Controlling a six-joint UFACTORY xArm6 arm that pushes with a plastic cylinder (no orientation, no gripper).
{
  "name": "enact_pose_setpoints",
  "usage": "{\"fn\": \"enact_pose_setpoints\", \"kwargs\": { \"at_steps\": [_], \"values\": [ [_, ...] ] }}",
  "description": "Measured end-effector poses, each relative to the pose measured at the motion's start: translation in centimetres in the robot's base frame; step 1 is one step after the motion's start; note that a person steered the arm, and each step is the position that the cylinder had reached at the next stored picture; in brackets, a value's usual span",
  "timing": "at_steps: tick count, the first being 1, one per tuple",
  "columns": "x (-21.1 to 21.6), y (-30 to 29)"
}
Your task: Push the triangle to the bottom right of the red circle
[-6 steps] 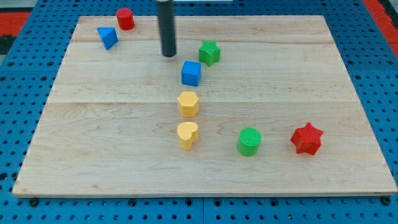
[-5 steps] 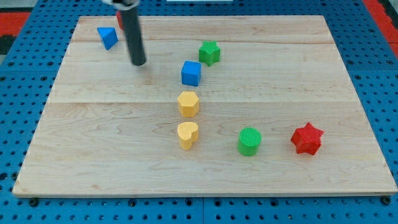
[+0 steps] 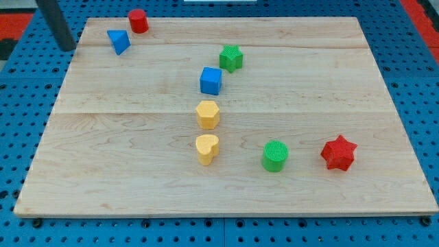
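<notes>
The blue triangle (image 3: 119, 41) lies near the board's top left corner. The red circle (image 3: 138, 20) stands just up and to the right of it, at the board's top edge. The two are apart. My tip (image 3: 67, 48) is at the view's far left, just off the board's left edge, to the left of the blue triangle and not touching any block.
A green star (image 3: 231, 57) and a blue cube (image 3: 211, 81) sit at the upper middle. A yellow hexagon (image 3: 208, 114) and a yellow heart (image 3: 206, 148) are at the centre. A green circle (image 3: 275, 156) and a red star (image 3: 339, 153) are at the lower right.
My tip has swept left from the top middle, past the red circle and blue triangle, to beyond the board's left edge. No block has moved.
</notes>
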State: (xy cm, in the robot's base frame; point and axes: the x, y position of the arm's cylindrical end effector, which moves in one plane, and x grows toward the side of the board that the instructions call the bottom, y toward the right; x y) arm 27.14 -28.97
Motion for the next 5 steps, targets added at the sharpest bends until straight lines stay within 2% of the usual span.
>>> {"fn": "enact_pose_setpoints", "kwargs": {
  "at_steps": [3, 4, 5],
  "values": [
    [0.1, 19.8],
    [0.0, 19.1],
    [-0.1, 12.6]
  ]
}}
